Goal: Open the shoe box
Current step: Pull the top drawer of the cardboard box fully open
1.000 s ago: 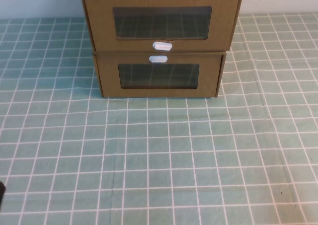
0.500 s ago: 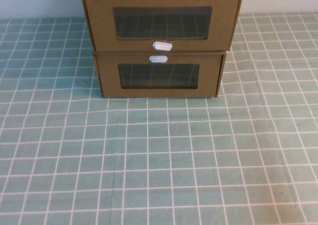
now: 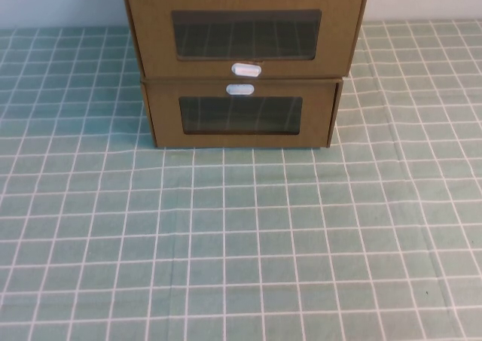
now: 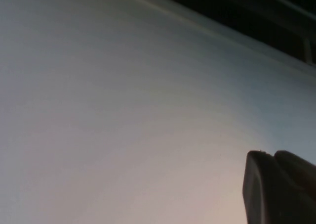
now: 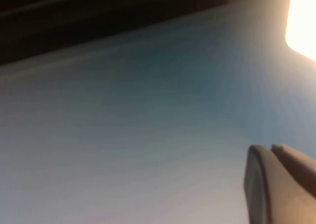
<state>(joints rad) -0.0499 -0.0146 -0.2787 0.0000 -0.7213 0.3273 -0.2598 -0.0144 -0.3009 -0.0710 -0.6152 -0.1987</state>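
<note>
Cardboard shoe boxes (image 3: 331,70) closed, left jaws, right jaws well apart from them

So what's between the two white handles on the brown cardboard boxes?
Only cardboard seam between upper handle and lower handle, high view; left gripper, right gripper seen only in wrist views.

Lay spread across the whole tabletop: green cloth (image 3: 241,243), gridded in white, faintly creased toward the near edge. Rose beyond the far edge: pale wall (image 3: 60,2).
</note>
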